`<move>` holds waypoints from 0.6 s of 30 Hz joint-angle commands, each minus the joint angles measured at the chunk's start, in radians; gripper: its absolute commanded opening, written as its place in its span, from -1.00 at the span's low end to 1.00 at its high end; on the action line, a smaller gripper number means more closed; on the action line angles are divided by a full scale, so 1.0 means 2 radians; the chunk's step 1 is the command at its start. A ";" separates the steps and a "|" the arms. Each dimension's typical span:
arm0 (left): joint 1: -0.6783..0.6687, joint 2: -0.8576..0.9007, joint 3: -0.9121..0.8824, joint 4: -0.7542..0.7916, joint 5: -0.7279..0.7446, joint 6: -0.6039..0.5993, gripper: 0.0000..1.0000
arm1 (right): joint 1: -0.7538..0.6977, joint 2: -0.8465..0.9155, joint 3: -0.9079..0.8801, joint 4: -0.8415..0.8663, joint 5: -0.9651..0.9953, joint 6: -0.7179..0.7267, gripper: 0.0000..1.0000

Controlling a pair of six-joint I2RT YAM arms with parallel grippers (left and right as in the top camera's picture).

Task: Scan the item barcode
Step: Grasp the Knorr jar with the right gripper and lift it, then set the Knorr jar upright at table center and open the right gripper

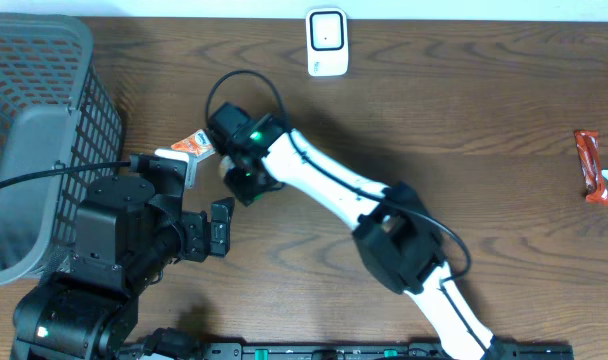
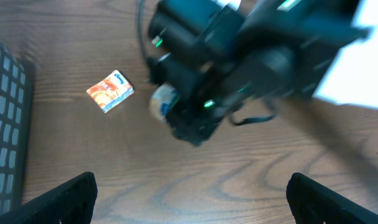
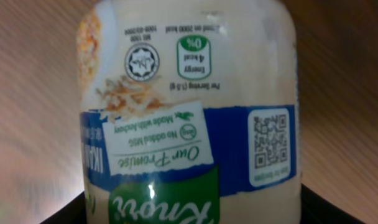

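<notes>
A cream jar [image 3: 189,93] with a blue and green label and a QR code fills the right wrist view. Dark fingers [image 3: 64,211] flank its lower sides, so my right gripper [image 3: 195,208] is shut on the jar. From the left wrist view the same jar [image 2: 161,101] shows pale under the black right gripper [image 2: 183,112], just above the wooden table. Overhead, the right gripper [image 1: 242,172] is reached far to the left. My left gripper [image 2: 192,202] stands wide open over bare wood with nothing between its fingers. A white scanner [image 1: 326,42] stands at the table's back edge.
A grey mesh basket [image 1: 44,120] fills the left side. A small orange packet [image 1: 192,146] lies on the table beside the right gripper, and the packet [image 2: 110,91] also shows from the left wrist. A red packet [image 1: 589,165] lies at the far right.
</notes>
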 commanded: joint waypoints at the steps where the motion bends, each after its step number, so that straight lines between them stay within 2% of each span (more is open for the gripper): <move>1: 0.002 -0.001 0.006 -0.001 -0.005 -0.001 0.96 | -0.019 -0.059 0.015 -0.038 -0.010 0.035 0.01; 9: 0.002 -0.001 0.006 -0.001 -0.005 -0.001 0.96 | -0.058 -0.066 0.014 -0.184 -0.045 0.037 0.02; 18: 0.002 -0.001 0.006 -0.001 -0.005 -0.001 0.96 | -0.073 -0.066 0.014 -0.274 -0.049 0.035 0.10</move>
